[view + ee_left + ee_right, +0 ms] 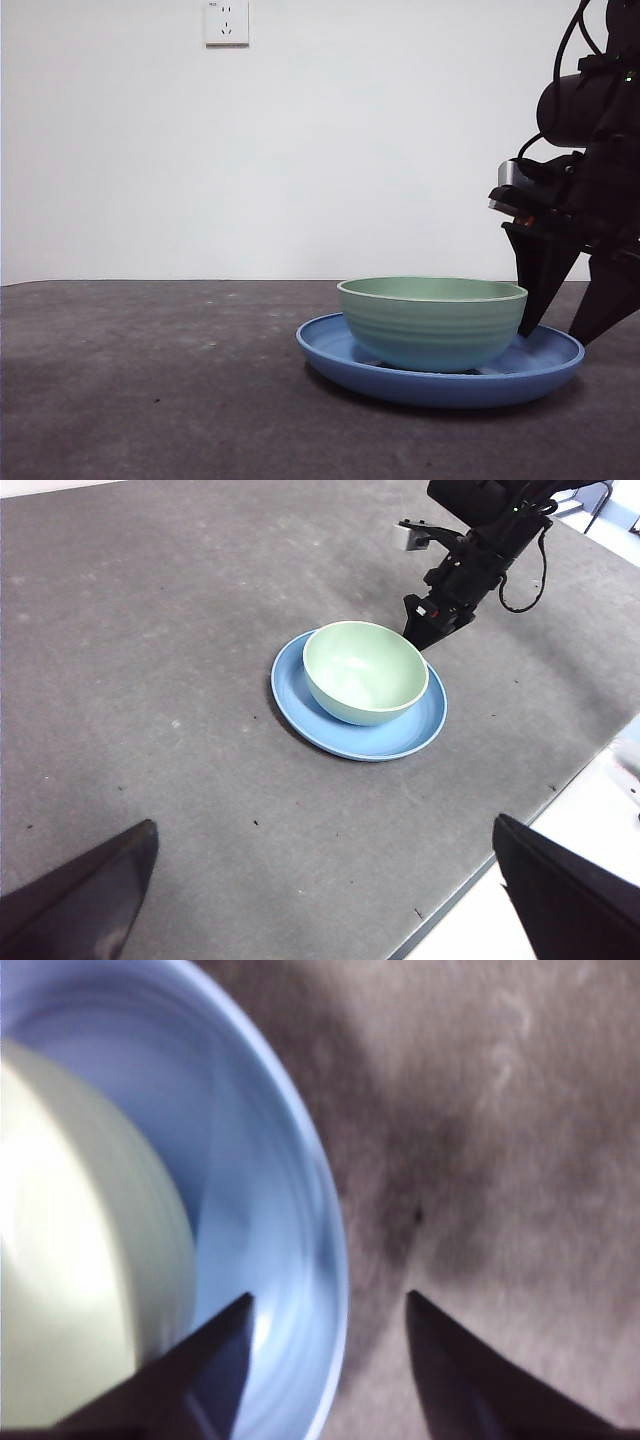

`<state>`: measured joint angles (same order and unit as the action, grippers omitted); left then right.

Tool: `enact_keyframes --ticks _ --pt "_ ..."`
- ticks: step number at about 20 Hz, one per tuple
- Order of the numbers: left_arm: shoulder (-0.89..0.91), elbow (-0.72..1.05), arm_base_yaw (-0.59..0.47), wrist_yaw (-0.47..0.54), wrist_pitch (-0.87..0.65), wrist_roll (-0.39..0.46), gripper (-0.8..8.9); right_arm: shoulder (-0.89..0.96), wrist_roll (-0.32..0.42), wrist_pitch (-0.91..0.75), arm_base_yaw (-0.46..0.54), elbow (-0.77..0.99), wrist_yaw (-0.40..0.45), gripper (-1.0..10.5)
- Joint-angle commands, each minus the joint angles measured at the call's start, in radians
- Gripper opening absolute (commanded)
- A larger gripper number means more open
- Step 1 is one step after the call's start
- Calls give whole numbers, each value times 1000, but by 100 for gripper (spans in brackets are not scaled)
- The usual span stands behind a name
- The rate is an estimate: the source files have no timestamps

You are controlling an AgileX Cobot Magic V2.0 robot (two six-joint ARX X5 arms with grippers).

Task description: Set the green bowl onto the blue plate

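A pale green bowl [433,322] sits upright inside a wide blue plate [330,347] on a dark grey table [150,380]. Our right gripper [575,335] stands just beside them, jaws spread and holding nothing: one jaw tip hangs over the plate's bare floor next to the bowl's ridged wall, the other beyond the plate's rim above the table. Our left gripper [320,900] hovers well back from both, jaws wide apart and empty.

We judge the bowl light, rigid and smooth, probably plastic or melamine, so likely to slip under a loose pinch. The thin rim nearest our right jaws looks like the natural hold, one jaw inside and one outside. The placing appears done.
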<state>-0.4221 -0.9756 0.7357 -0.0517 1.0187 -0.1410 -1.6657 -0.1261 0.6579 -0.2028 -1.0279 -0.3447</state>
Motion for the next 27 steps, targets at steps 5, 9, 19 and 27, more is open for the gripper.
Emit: enact_keyframes --ticks 5,9,19,27 --pt "-1 -9 8 -4 -13 -2 562 -62 16 -38 -3 -19 -18 163" --pt "-1 -9 8 -4 -14 -2 562 -65 14 -44 -3 -19 -24 60" --pt "-1 -9 8 -4 -14 -2 562 -64 -18 -36 4 -27 -26 13" --pt "-1 -9 8 -4 -14 -2 562 -51 -79 5 -18 -127 -137 13"
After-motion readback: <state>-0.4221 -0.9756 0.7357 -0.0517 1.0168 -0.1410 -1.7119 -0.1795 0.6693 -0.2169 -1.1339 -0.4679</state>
